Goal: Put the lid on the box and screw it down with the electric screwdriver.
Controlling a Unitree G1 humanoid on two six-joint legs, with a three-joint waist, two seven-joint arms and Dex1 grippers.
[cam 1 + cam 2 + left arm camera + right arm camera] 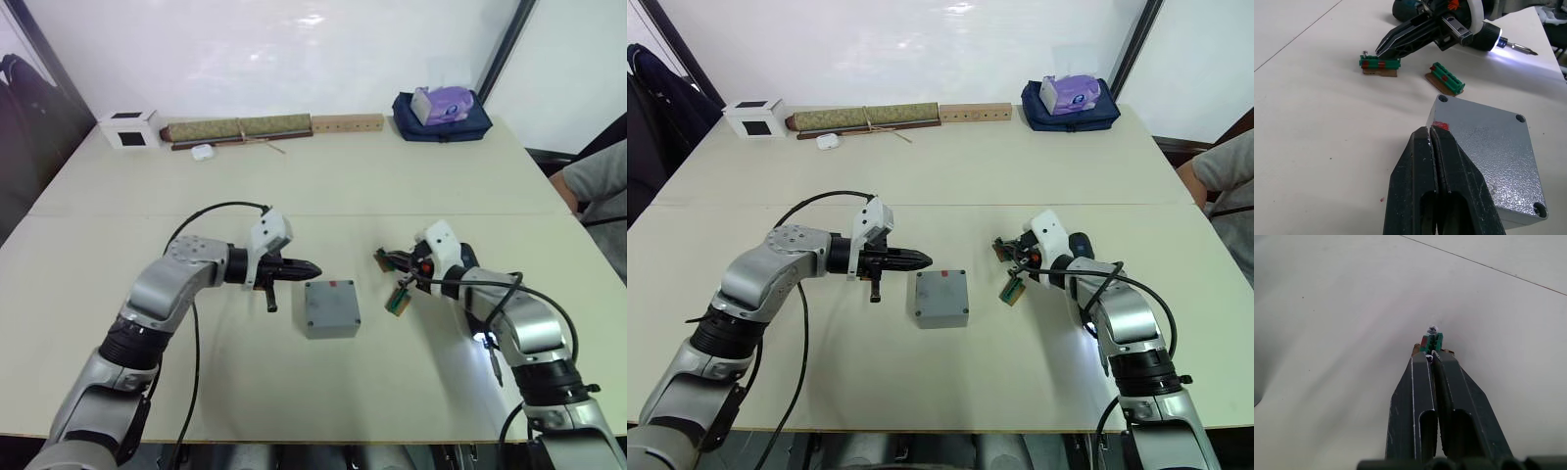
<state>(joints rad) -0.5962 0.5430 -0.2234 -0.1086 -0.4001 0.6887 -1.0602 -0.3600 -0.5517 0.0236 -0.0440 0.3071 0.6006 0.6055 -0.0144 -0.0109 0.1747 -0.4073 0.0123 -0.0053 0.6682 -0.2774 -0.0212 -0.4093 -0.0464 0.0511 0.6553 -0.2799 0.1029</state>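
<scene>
Lid [1488, 147] seated on the box [331, 308], mid-desk [294, 186] toward the near edge. Left claw [1432, 147] pinched closed beside it; right claw [1432, 357] closed at a small green block. No legible writing.

We can read no text, brand, number or sign anywhere. The box [1488, 152] shows a bit of red sticker at its edge, but no lettering on it can be made out. The white cube [130, 128], at eleven o'clock on the table [323, 176], carries a plain black square, without writing.
</scene>
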